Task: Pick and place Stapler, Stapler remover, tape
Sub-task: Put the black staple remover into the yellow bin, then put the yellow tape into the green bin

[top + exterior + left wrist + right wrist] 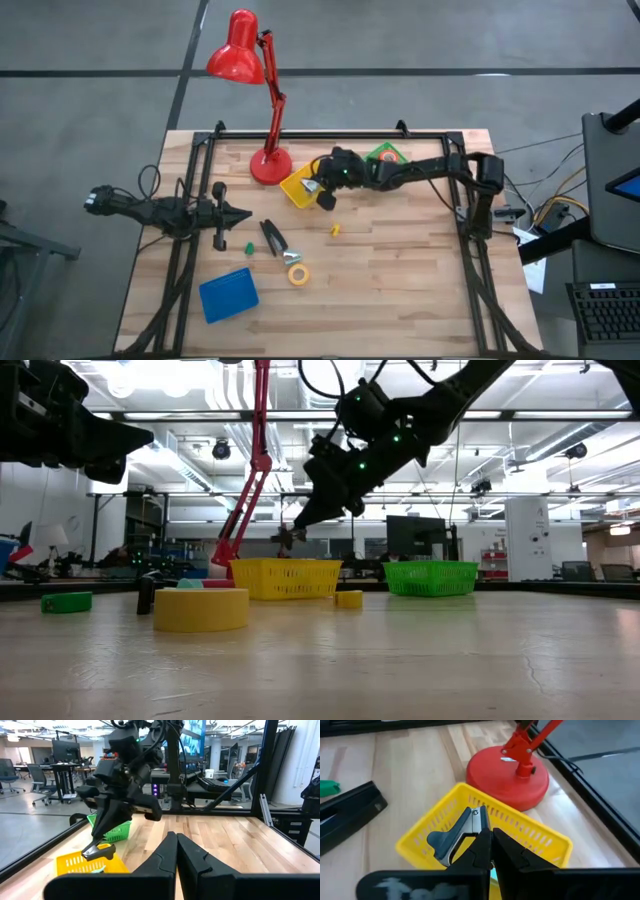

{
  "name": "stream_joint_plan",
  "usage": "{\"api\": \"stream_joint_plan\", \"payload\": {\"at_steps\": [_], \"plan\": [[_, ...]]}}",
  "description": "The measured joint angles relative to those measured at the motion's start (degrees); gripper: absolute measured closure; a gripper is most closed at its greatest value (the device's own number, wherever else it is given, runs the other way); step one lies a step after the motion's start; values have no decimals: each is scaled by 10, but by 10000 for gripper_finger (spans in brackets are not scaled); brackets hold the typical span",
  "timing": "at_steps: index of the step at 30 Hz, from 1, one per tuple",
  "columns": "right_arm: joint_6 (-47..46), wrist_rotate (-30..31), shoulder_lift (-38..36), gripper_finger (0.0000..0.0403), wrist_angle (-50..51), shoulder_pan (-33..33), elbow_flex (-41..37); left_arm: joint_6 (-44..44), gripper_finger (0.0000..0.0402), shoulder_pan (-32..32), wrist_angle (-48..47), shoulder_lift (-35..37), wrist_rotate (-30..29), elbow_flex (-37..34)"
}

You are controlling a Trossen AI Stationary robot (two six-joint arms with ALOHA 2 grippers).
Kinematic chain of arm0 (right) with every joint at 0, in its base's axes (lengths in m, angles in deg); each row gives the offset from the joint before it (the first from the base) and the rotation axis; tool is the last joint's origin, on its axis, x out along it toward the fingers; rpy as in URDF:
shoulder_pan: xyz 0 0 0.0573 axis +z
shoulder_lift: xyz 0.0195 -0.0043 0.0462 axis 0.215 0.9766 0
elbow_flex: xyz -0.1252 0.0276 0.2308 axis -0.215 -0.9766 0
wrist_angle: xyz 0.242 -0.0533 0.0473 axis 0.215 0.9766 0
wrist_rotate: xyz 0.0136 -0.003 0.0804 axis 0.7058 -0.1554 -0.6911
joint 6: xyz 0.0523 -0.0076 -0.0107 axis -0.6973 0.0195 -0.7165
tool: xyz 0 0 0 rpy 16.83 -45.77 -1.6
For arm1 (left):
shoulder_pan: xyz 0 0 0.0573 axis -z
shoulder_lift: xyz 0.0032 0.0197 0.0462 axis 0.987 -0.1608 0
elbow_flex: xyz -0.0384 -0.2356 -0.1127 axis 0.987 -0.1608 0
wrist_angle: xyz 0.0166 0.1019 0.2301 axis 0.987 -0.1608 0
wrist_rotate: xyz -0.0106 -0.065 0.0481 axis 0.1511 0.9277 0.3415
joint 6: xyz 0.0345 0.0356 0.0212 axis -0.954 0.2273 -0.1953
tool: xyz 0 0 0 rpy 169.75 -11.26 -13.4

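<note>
Right gripper (491, 836) hangs over the yellow basket (530, 837), fingers clenched on the staple remover (457, 835), held above the basket and near the red lamp base (507, 770). Left gripper (176, 842) waits at the table's left side, fingers shut and empty. Stapler (273, 237) lies mid-table; yellow tape roll (298, 273) just beside it, small green piece (249, 247) nearby. Green basket (387, 155) sits behind the right arm.
</note>
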Motion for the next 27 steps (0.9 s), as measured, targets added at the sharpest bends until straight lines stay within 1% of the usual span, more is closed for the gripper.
{"api": "stream_joint_plan", "payload": {"at_steps": [4, 17, 20, 25, 27], "plan": [[-4, -21, 1, 394, 1, -10, 0, 0, 394, 0, 0, 0, 0, 0], [-2, -18, 4, 389, 0, -12, 0, 0, 394, 0, 0, 0, 0, 0], [-2, -18, 4, 368, 0, -12, 0, 0, 394, 0, 0, 0, 0, 0], [-1, -21, 4, 316, 1, -12, 0, 0, 394, 0, 0, 0, 0, 0], [-1, -51, -2, 298, 15, -8, 0, 0, 394, 0, 0, 0, 0, 0]]}}
